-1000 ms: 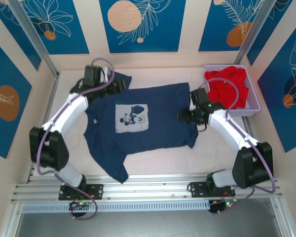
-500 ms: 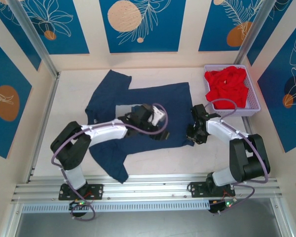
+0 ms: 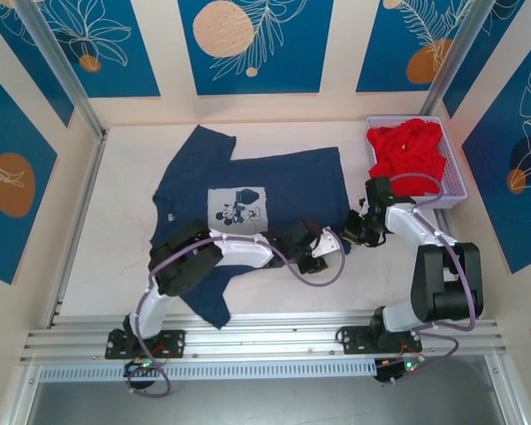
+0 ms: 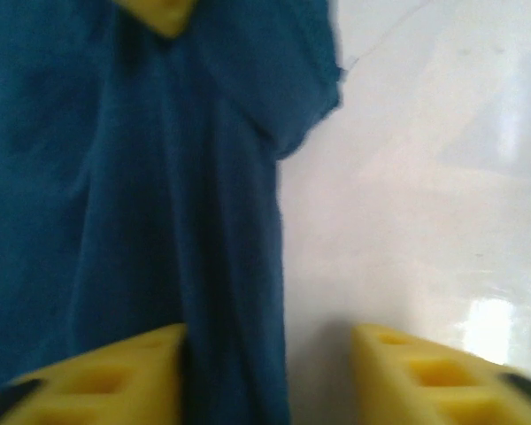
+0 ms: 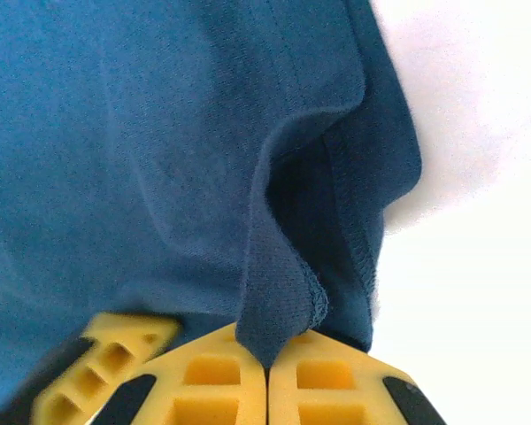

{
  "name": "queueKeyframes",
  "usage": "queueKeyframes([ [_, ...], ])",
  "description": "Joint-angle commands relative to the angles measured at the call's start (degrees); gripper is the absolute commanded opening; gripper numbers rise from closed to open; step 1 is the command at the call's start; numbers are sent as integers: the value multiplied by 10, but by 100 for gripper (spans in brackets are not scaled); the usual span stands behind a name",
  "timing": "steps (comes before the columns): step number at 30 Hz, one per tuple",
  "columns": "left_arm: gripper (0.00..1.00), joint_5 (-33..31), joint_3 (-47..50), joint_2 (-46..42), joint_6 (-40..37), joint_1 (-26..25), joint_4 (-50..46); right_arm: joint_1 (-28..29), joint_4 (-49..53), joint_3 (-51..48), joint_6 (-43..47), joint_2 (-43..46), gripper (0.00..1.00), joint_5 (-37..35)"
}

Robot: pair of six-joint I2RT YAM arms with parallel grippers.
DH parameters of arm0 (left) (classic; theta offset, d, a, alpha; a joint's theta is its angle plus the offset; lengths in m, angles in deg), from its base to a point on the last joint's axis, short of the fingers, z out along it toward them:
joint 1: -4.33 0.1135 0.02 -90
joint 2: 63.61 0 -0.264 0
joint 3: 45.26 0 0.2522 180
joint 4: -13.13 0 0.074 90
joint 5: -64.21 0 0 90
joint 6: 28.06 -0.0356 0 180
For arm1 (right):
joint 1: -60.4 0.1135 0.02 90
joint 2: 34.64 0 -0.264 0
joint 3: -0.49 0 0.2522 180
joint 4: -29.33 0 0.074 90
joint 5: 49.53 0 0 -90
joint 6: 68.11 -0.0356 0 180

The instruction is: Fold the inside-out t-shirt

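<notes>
The inside-out t-shirt (image 3: pixel 283 190) lies spread flat on the table, dark navy with a pale printed patch (image 3: pixel 237 208) on its chest. My left arm reaches across it, and the left gripper (image 3: pixel 323 248) sits at the shirt's near right edge. In the left wrist view the left gripper (image 4: pixel 270 354) is open. A fold of the t-shirt (image 4: pixel 159 177) lies against the left finger, with bare table before the right finger. My right gripper (image 3: pixel 352 233) is at the shirt's right corner. The right gripper (image 5: pixel 267 354) is shut, pinching a peak of the hem of the t-shirt (image 5: pixel 142 133).
A lavender basket (image 3: pixel 456 190) at the back right holds a bright red garment (image 3: pixel 407 159), close behind my right arm. Metal rails run along the table's near edge (image 3: pixel 265 341). Bare white table lies left of the shirt and in front of it.
My left arm has swung from the shirt's far left sleeve across to its near right edge, its jaws narrowing. The right gripper has shut on the hem.
</notes>
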Motion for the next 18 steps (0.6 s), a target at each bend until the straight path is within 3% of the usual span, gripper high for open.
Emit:
queueKeyframes([
  [1,28,-43,-18,5,-17,5,28,-4,31,26,22,9,10,13],
  [5,7,73,3,-32,54,32,9,3,58,58,39,-18,12,-69],
  [8,1,172,18,-52,130,64,7,9,69,89,50,-45,17,-128],
  [13,0,267,5,-36,234,104,0,21,81,116,65,-46,29,-141],
  [18,0,325,-1,-14,313,133,24,64,45,61,67,37,43,-120],
])
